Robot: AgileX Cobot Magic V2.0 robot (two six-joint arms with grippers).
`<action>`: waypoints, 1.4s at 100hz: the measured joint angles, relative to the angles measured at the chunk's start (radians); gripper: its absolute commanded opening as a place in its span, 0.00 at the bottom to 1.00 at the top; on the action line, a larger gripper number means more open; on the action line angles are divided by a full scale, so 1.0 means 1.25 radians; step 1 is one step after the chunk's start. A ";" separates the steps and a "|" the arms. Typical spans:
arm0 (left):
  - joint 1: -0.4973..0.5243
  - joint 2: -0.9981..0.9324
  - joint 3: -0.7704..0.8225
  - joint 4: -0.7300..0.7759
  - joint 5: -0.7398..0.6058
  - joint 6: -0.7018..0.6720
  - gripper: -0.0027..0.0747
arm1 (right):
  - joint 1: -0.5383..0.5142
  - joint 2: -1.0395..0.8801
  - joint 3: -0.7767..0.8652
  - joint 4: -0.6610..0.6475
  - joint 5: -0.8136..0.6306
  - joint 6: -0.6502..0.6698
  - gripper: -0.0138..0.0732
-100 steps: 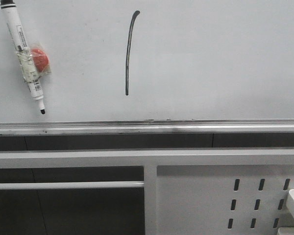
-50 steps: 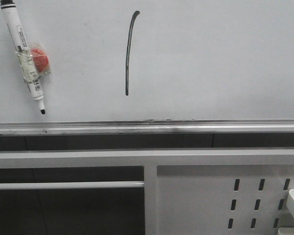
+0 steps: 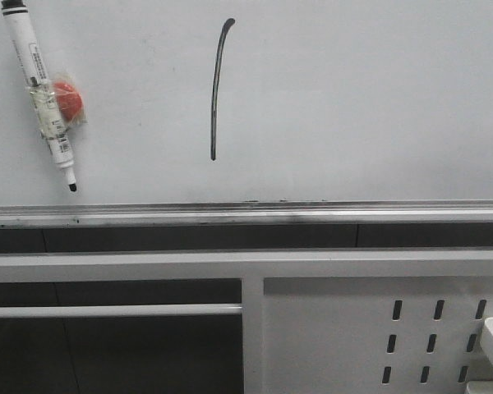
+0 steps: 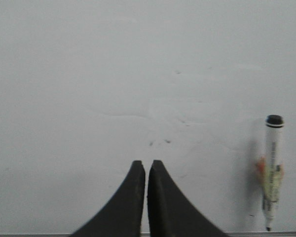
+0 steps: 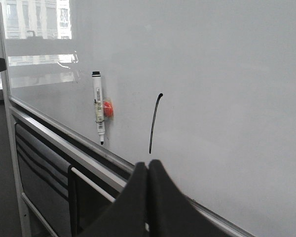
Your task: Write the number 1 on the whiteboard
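Number 1 (image 3: 217, 89) on whiteboard (image 3: 353, 107) (marker (image 3: 39, 94) beside)

The left end effector (image 4: 146, 170) has two matte black fingers (image 4: 132, 197), broad at the base and curving inward to narrow, rounded tips. The right end effector (image 5: 148, 170) looks the same: smooth black fingers (image 5: 163, 202) tapering upward, without visible markings, screws or cables.

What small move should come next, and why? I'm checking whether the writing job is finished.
Probably none beyond keeping both arms back. The number 1 already stands on the whiteboard, the marker sits stuck to the board beside a red magnet, and the left claw and right claw are shut on nothing.
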 measured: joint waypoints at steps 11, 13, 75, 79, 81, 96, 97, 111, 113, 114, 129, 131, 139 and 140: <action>0.046 -0.056 0.054 -0.006 -0.002 -0.001 0.01 | 0.000 0.000 0.000 0.000 0.000 0.000 0.08; 0.048 -0.058 0.061 -0.007 -0.003 -0.001 0.01 | 0.000 0.000 0.000 0.000 0.000 0.000 0.08; 0.055 -0.058 0.131 -0.013 0.177 -0.005 0.01 | 0.000 0.000 0.000 0.000 0.004 0.000 0.08; 0.055 -0.058 0.131 -0.019 0.179 -0.005 0.01 | 0.000 0.000 0.000 0.000 0.004 0.000 0.08; 0.055 -0.058 0.131 -0.021 0.181 -0.005 0.01 | 0.000 0.000 0.000 0.000 0.004 0.000 0.08; 0.055 -0.058 0.130 -0.029 0.181 -0.005 0.01 | 0.000 0.000 0.000 0.000 0.004 0.000 0.08; 0.055 -0.058 0.130 -0.029 0.181 -0.005 0.01 | 0.000 0.000 0.000 0.000 0.004 0.000 0.08; 0.055 -0.058 0.130 -0.029 0.181 -0.005 0.01 | 0.000 0.000 0.000 0.000 0.004 0.000 0.08; 0.055 -0.058 0.130 -0.029 0.181 -0.005 0.01 | 0.000 0.000 0.000 0.000 0.004 0.000 0.08; 0.055 -0.058 0.130 -0.030 0.182 -0.005 0.01 | 0.000 0.000 0.000 0.000 0.004 0.000 0.08; 0.055 -0.058 0.130 -0.030 0.182 -0.005 0.01 | 0.000 0.000 0.000 0.000 0.004 0.000 0.08; 0.055 -0.058 0.130 -0.030 0.182 -0.005 0.01 | 0.000 0.000 0.000 0.000 0.004 0.000 0.08; 0.055 -0.058 0.130 -0.030 0.182 -0.005 0.01 | 0.000 0.000 0.000 0.000 0.004 0.000 0.08; 0.055 -0.058 0.130 -0.030 0.182 -0.005 0.01 | 0.000 0.000 0.000 0.000 0.004 0.000 0.08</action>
